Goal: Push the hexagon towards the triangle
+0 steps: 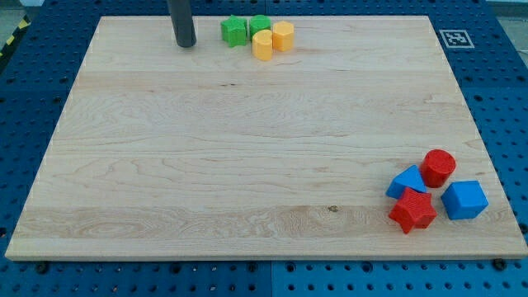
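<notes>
My tip point(185, 44) rests on the wooden board point(247, 148) near the view's top, left of a cluster of blocks. Closest to it is a green star-like block point(234, 31), a short gap to its right. Beyond that sit a second green block point(260, 25), a yellow rounded block point(263, 45) and a yellow block that looks hexagonal point(283, 35), all touching or nearly so. A blue triangle block point(406, 181) lies far off at the view's bottom right. The tip touches no block.
Around the blue triangle at the bottom right are a red cylinder point(439, 167), a red star-like block point(412, 211) and a blue cube point(464, 200). A black-and-white marker tag point(454, 38) sits at the board's top right corner.
</notes>
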Action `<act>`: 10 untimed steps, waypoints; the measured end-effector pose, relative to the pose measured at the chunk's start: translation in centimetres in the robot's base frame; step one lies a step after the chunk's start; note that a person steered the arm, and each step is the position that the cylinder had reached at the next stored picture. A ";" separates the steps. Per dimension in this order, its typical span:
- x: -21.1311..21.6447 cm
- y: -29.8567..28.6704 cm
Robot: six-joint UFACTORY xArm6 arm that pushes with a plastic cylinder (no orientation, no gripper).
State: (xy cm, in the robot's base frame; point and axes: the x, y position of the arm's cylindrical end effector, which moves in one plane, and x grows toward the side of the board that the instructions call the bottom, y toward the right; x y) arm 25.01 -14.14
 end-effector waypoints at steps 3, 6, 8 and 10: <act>-5.8 8.6; -0.6 17.0; 3.2 22.9; 6.6 24.5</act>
State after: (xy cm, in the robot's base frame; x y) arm 31.65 10.35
